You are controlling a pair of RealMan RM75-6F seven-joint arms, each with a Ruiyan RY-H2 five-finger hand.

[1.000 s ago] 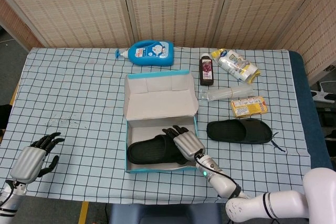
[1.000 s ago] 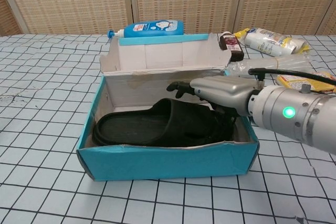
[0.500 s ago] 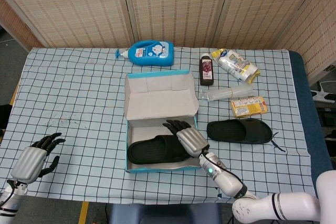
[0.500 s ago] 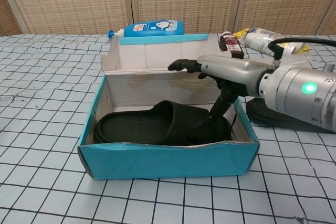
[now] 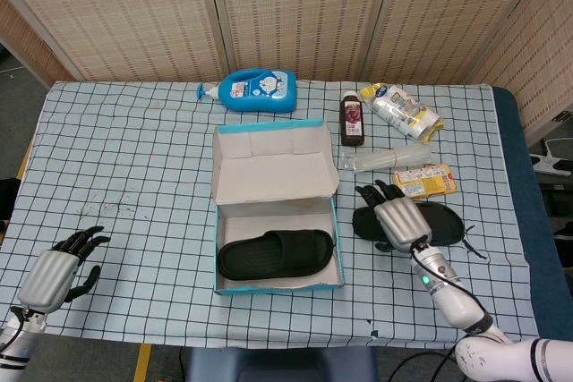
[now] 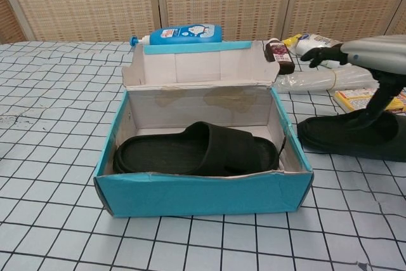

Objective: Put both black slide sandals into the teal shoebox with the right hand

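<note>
Right hand had left the box and moved over to sandal two on the cloth right of it. Fingers were spread above the strap, thumb down at it, nothing gripped yet. Sandal one lay flat inside the box, so half done. It took the front of the floor; room remained behind it by the lid. Clear plastic roll and yellow pack sat just behind sandal two. Left hand idle, loosely curled, holding nothing.
</note>
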